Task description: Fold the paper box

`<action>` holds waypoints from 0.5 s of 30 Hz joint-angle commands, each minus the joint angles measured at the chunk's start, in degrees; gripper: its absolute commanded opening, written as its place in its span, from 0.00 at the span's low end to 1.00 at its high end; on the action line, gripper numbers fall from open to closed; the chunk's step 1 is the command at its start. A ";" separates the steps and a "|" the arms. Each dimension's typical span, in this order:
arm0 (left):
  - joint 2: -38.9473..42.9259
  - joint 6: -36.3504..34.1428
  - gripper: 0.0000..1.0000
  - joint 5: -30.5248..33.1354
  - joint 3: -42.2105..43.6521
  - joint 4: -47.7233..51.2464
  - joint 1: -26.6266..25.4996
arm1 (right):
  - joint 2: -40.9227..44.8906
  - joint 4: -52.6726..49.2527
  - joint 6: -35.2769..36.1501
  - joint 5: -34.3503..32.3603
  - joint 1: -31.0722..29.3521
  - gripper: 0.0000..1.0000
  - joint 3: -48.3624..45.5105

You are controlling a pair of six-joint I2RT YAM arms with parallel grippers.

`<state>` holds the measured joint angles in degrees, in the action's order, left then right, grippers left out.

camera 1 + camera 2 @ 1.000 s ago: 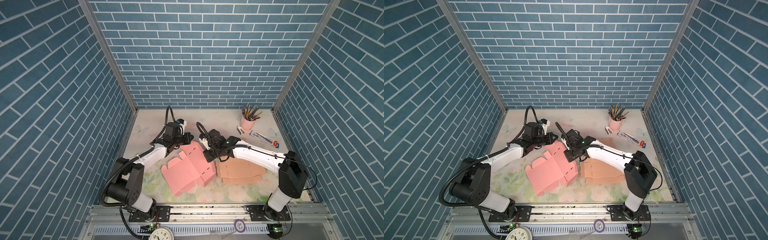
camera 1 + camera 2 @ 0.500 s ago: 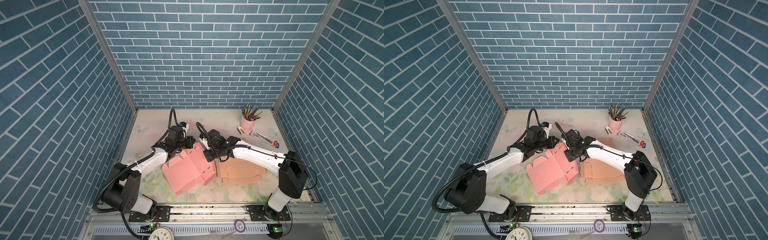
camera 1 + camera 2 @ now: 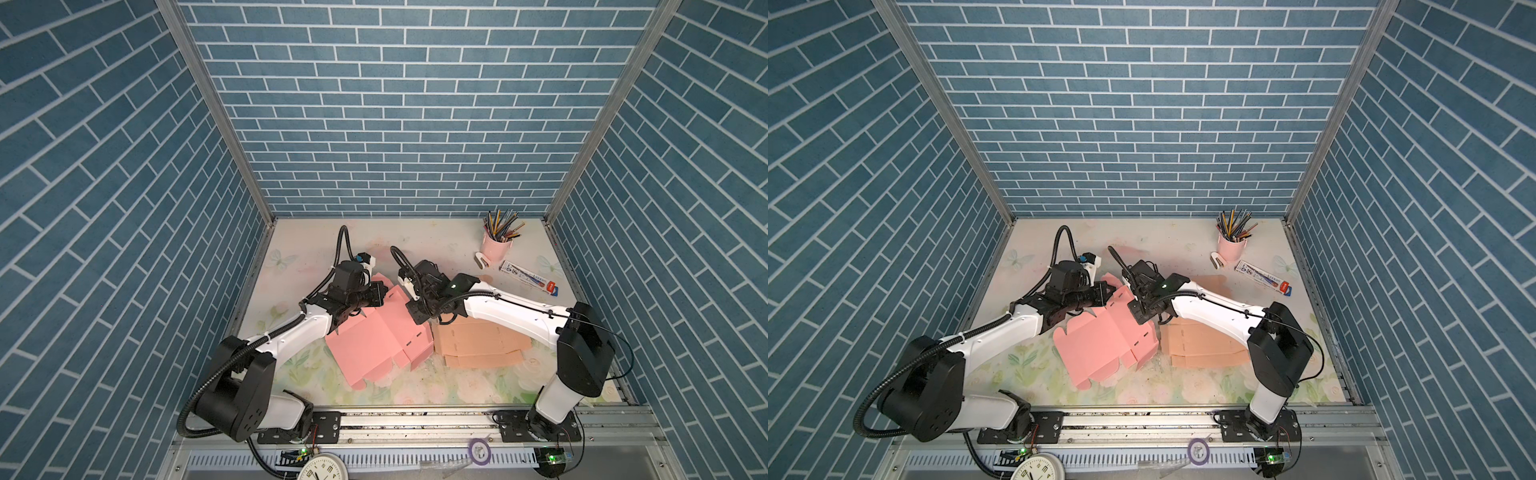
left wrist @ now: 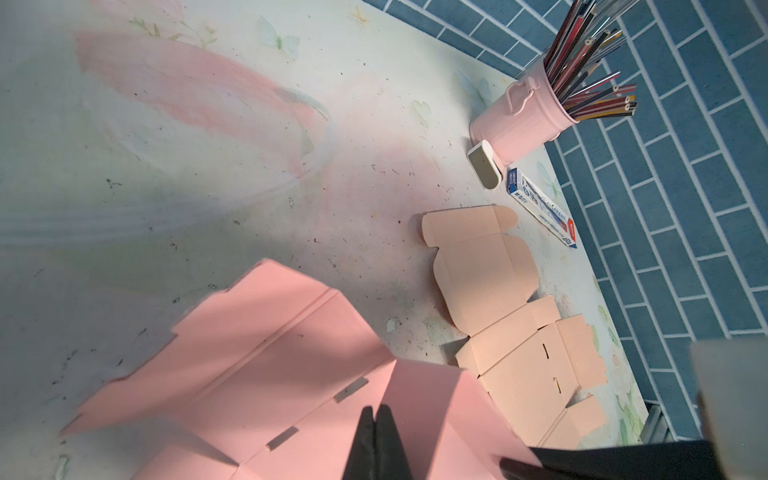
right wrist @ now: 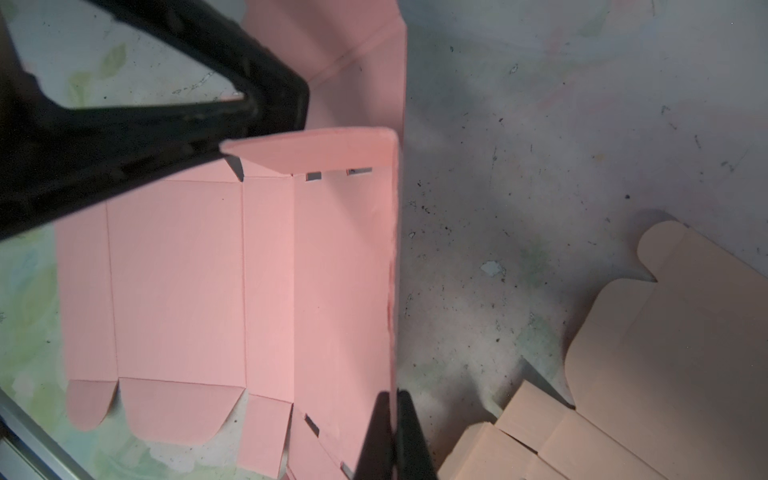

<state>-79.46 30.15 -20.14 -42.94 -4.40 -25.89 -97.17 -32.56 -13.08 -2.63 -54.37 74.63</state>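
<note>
Blue brick-print walls (image 3: 395, 124) on three sides and a pale flowery tabletop (image 3: 436, 249). The pink paper box (image 3: 365, 345) sits near the middle of the table, a touch toward 8 o'clock. It's mostly a flat cut-out with only a couple of panels standing.

The right gripper (image 5: 392, 415) is clamped tight on the top edge of the box's raised side wall (image 5: 345, 291), up at the box's 2 o'clock edge. The card runs right in between the two fingers.

The left gripper (image 4: 376, 415) is at the box's 12 o'clock end with its fingers pressed together, tips against the end of a small folded-up flap (image 5: 316, 151). Honestly can't tell if it's pinching that flap or just touching it.

Other stuff: a stack of flat tan box blanks (image 3: 478, 345) just beside the pink one at its 3 o'clock. A pink pencil cup (image 3: 494, 249) stands in the table's 1 o'clock corner, with a long white-and-blue carton (image 3: 528, 278) lying near it.
</note>
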 commanded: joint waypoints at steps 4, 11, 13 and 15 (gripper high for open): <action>1.93 -1.23 0.00 -0.13 1.29 1.23 4.02 | -0.22 -2.34 3.79 -2.77 -1.07 0.00 0.49; 2.86 -1.27 0.40 -0.30 5.02 1.71 8.84 | 0.22 -1.99 4.29 -3.29 -1.38 0.00 -0.09; 2.83 -1.72 0.53 0.01 5.39 2.19 8.90 | 0.06 -1.88 4.45 -3.29 -1.37 0.00 -0.17; 2.58 -2.17 0.63 0.38 5.80 2.66 8.95 | -0.34 -2.02 4.72 -3.37 -1.40 0.00 0.22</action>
<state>-77.36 29.12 -20.25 -37.87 -2.92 -17.06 -97.17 -33.06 -10.61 -4.82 -55.40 74.61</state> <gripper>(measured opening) 0.602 0.050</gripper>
